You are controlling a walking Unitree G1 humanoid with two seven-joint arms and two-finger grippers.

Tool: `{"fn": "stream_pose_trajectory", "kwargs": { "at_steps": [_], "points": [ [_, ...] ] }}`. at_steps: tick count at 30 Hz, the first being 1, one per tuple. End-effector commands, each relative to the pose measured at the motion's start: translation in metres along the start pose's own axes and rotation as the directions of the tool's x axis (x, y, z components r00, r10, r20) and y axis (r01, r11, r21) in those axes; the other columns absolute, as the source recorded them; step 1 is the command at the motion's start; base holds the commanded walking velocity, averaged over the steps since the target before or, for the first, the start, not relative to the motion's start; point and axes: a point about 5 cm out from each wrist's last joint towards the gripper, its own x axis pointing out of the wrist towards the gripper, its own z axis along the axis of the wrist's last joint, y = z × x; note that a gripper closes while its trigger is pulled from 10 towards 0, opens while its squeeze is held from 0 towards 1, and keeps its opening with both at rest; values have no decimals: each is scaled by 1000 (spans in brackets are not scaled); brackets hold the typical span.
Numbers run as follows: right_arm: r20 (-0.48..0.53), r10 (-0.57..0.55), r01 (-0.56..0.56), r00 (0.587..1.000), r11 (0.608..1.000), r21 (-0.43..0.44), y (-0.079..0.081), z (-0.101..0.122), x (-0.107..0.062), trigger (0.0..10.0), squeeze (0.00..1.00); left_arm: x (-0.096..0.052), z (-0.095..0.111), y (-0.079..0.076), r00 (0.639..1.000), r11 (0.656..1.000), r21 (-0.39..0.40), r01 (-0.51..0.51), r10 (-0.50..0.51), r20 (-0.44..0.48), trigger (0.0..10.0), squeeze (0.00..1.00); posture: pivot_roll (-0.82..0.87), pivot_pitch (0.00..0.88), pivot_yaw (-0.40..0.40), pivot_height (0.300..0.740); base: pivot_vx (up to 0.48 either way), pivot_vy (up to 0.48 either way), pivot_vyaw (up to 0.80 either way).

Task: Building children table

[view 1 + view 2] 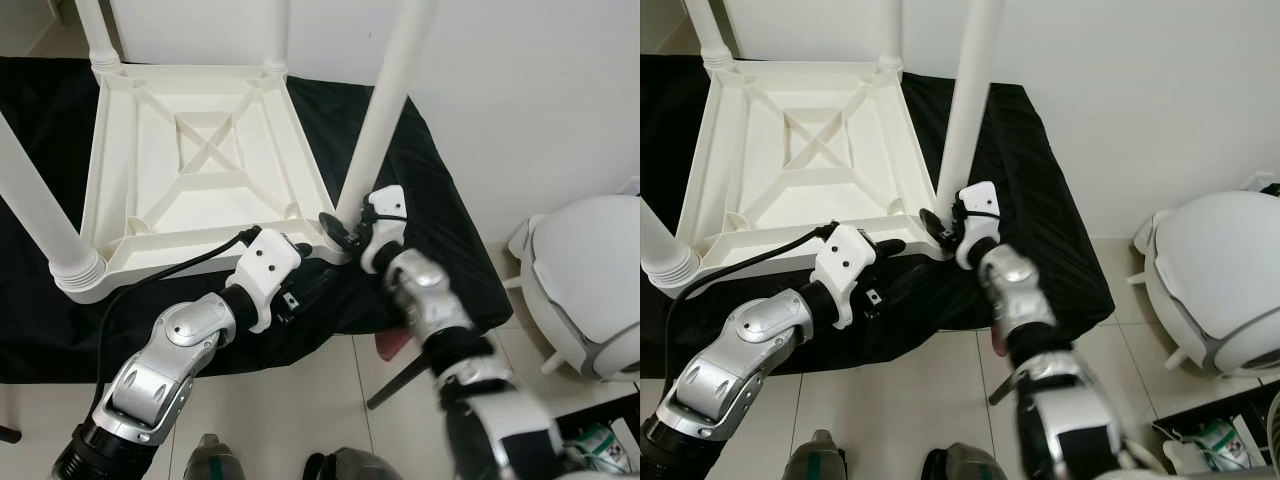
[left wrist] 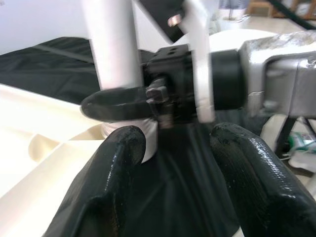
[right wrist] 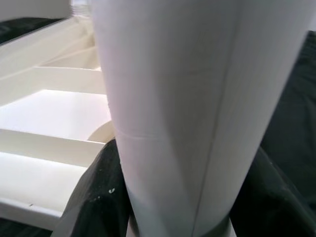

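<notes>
table leg (image 1: 385, 110) clamped low by right gripper (image 1: 340, 228)

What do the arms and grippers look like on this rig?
Both arms are silver metal with black joint bands. Left arm ends in a white wrist housing with small holes and a black cable looping back. Each gripper, left and right, has two thick, glossy black fingers.

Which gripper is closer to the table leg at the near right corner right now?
Right. The right gripper is clamped around the table leg near its base; the left gripper sits open beside that corner, short of the leg.
</notes>
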Motion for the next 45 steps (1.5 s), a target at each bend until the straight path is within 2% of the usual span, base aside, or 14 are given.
{"fn": "stream_pose_trajectory", "kwargs": {
  "at_steps": [1, 3, 5, 16, 17, 18, 24, 30, 31, 33, 34, 37, 39, 45],
  "points": [
    [3, -64, 64, 998, 997, -41, -2, 1, -4, 10000, 0, 1, 0, -3, 998, 998, -3, 60, -60, -5, 10000, 0, 51, 4, -112, 740, 0, 0, 0],
    [3, -64, 64, 998, 997, -41, -2, 1, -4, 10000, 0, 1, 0, -3, 998, 998, -3, 60, -60, -5, 10000, 0, 51, 4, -112, 740, 0, 0, 0],
    [13, -159, 159, 987, 987, -20, 8, -1, -11, 10000, 0, 1, 1, -3, 998, 998, 0, 59, -59, -4, 10000, 0, 58, 6, -122, 740, 0, 0, 0],
    [-7, -120, 119, 993, 992, -34, 28, 5, -16, 10000, 0, 3, 2, -3, 998, 998, -4, 63, -63, 2, 10000, 0, 44, 9, -112, 740, 0, 0, 0],
    [-12, -115, 115, 993, 993, -30, 29, 5, -16, 10000, 188, 3, 2, -2, 998, 998, -2, 62, -62, 1, 10000, 0, 46, 10, -113, 740, 0, 0, 0],
    [-17, -105, 104, 994, 994, -18, 29, 5, -17, 10000, 1000, 2, 1, -1, 998, 998, -1, 60, -60, -1, 10000, 0, 46, 10, -113, 740, 0, 0, 0],
    [-9, -77, 77, 997, 997, -29, 27, 9, -20, 10000, 1000, 1, 1, -2, 998, 998, -2, 56, -56, -2, 10000, 0, 48, 13, -116, 740, 0, 0, 0],
    [-22, 121, -121, 992, 992, -29, 23, 10, -24, 10000, 1000, 1, 1, -2, 999, 999, -3, 54, -54, 0, 10000, 0, 48, 12, -114, 740, 0, 0, 0],
    [-18, 189, -190, 982, 981, -44, 21, 11, -25, 10000, 600, 1, 1, -2, 999, 999, -3, 54, -54, -1, 10000, 0, 47, 11, -112, 740, 0, 0, 0],
    [-16, 254, -255, 967, 966, -51, 19, 12, -27, 10000, 600, 1, 1, -2, 998, 998, -3, 56, -56, -1, 10000, 0, 46, 11, -112, 740, 0, 0, 0],
    [-17, 322, -322, 947, 944, -64, 13, 14, -30, 10000, 0, 1, 1, -2, 998, 998, -3, 57, -57, -2, 10000, 0, 46, 11, -112, 740, 0, 0, 0],
    [-21, 357, -358, 934, 930, -78, 5, 15, -32, 10000, 0, 1, 1, -2, 998, 998, -3, 57, -57, -2, 10000, 0, 48, 8, -111, 740, 0, 0, 0],
    [-30, 352, -353, 936, 931, -88, -17, 17, -29, 10000, 0, 3, 2, -2, 998, 998, -1, 59, -59, 2, 10000, 0, 49, 6, -112, 740, 0, 0, 0],
    [-31, 325, -326, 945, 941, -90, -36, 20, -17, 10000, 0, 4, 2, -2, 998, 998, -1, 60, -60, 4, 10000, 0, 53, 4, -108, 740, 0, 0, 0]
  ]
}}
